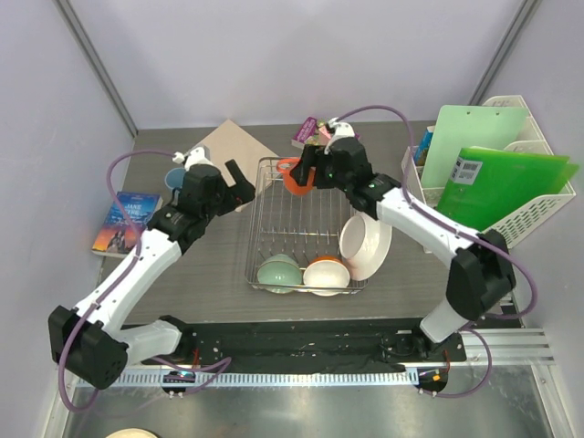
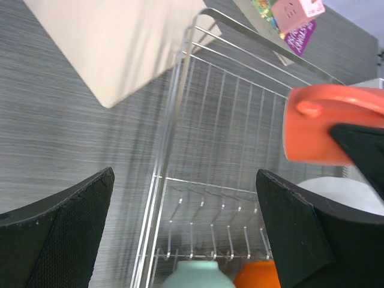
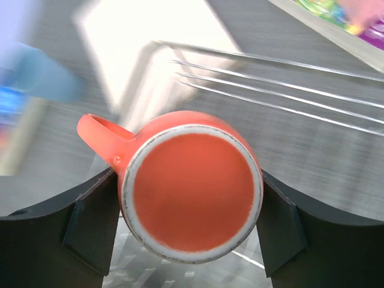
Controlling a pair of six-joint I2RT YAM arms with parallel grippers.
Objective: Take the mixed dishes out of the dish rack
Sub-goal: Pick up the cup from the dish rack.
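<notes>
Filling my right wrist view, the orange-red mug (image 3: 192,204) sits with its base to the camera between the black fingers (image 3: 90,225) of the right gripper (image 1: 307,175). They're pressed against its sides, one each side, and the handle pokes out to the left in that view. So that's a firm hold, with the mug up over the far end of the rack.

Working down by size now: first the grey table (image 1: 201,274), then the dish rack (image 1: 297,224) in the middle of it. On edge at the rack's right side leans the large white round plate (image 1: 367,248). At the near end, side by side, sit the pale green bowl (image 1: 278,272) and the cream bowl with orange outside (image 1: 326,272). Out on the table, left of the rack, I see only part of the small light-blue cup (image 1: 173,179). Over the rack's left rim hangs the left gripper (image 2: 185,186), spread wide with nothing in it.
</notes>
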